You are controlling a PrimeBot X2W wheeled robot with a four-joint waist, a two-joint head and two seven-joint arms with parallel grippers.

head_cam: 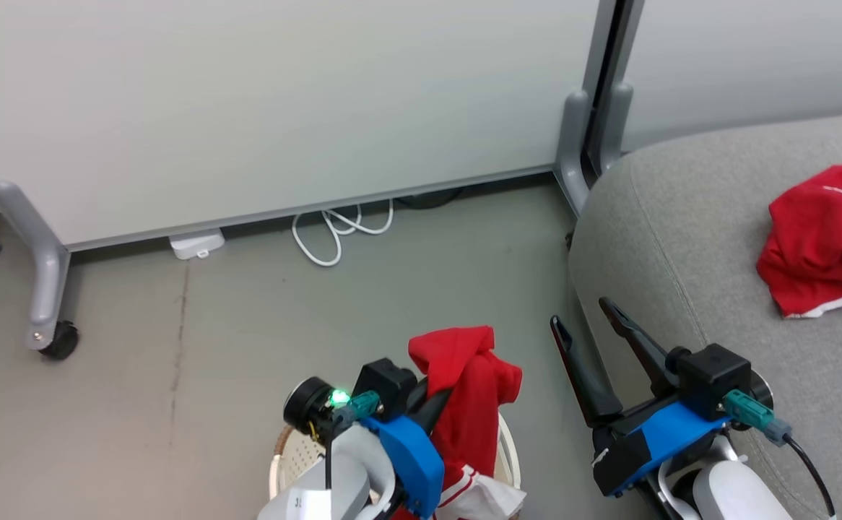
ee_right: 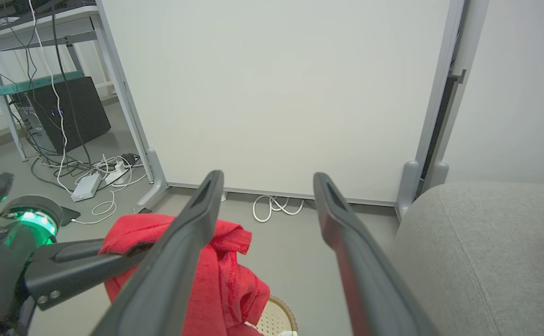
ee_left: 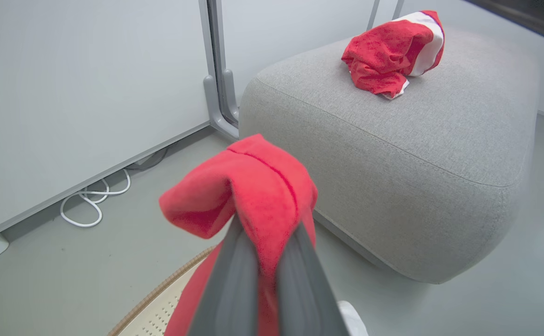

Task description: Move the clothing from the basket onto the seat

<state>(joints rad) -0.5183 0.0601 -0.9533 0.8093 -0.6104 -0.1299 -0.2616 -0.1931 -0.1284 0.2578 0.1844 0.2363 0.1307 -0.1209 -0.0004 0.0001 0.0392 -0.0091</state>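
– Red fabric, soft and limp, is pinched between the two long dark fingers (ee_left: 234, 280) of the left gripper (ee_left: 267, 228), which are pressed together on a bunched fold. The red garment with white trim (head_cam: 468, 390) drapes from them above the cream perforated plastic basket with a brown woven rim (head_cam: 281, 442).
– Light, then, with no stiffness?
– I'd judge so. It flops over the tips and sags. Its lower end hangs at the basket, and I cannot tell whether it is clear of it.
– Any risk?
– A tight pinch should hold, but the trailing end might snag the rim.
– Where should it be held?
– On a thick gathered bunch near the middle, so less of it dangles.
– And the other arm?
– The right gripper (head_cam: 581, 315) has its fingers spread wide and holds nothing. It is beside the large grey woven upholstered seat (ee_left: 393, 154), where a second crumpled red-and-white garment (ee_left: 388, 51) lies on top.
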